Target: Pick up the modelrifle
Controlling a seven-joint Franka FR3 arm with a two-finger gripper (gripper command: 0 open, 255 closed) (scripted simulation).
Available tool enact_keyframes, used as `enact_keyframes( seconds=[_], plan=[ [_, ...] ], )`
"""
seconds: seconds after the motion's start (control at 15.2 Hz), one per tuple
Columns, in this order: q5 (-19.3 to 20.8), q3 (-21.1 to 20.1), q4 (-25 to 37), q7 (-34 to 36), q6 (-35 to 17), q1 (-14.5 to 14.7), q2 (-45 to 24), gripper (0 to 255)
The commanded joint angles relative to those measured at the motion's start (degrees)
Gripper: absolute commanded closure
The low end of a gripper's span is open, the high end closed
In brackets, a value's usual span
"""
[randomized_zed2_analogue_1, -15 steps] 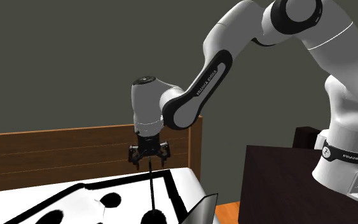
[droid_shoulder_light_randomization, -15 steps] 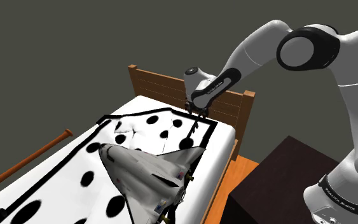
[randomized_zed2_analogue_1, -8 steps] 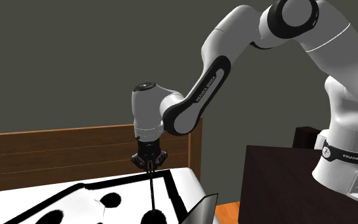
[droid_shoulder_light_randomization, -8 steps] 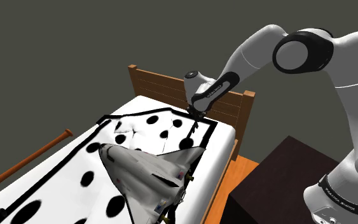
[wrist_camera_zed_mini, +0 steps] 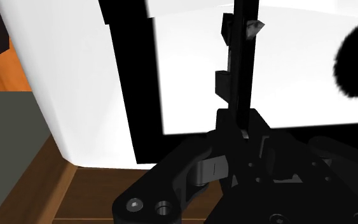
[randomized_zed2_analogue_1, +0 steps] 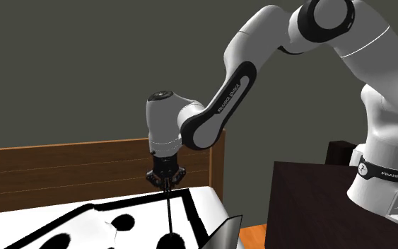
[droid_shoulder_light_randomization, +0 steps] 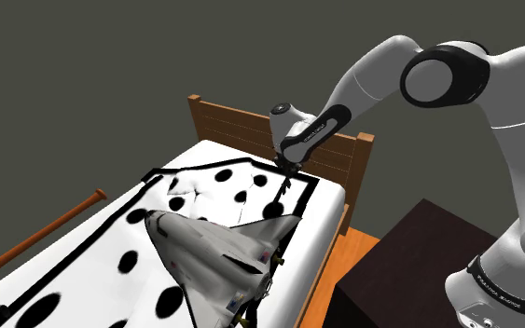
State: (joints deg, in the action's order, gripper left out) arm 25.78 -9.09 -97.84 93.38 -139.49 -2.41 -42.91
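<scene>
Dark grey walls close in a bed with a wooden headboard and a white cover with black spots and a black border. My dark stand sits to its right on an orange-brown floor. My arm arches over from the stand, the wrist pointing straight down near the headboard. A model space shuttle lies nearer on the cover, and a bat lies along the far left edge. My claw is clamped on the modelrifle, a thin black rod that stands almost upright, its top in my fingers and its lower end toward the cover.
</scene>
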Motion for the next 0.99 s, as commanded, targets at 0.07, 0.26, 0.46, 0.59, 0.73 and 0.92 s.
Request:
enact_keyframes(
  seconds=[0.07,0.26,0.46,0.59,0.73,0.92],
  plan=[
    [-0.43,-0.39,-0.47,-0.45,1.02,-0.27,1.52,255],
    [-0.98,-0.85,-0.85,-1.01,2.33,-0.57,3.24,255],
    [-1.54,-1.3,-1.14,-1.59,3.69,-0.86,4.92,255],
    [-1.93,-1.59,-1.27,-1.98,4.62,-1.04,6.01,255],
    [-2.33,-1.87,-1.34,-2.37,5.57,-1.22,7.07,255],
    [-2.76,-2.16,-1.38,-2.8,6.61,-1.4,8.18,255]
  ],
)
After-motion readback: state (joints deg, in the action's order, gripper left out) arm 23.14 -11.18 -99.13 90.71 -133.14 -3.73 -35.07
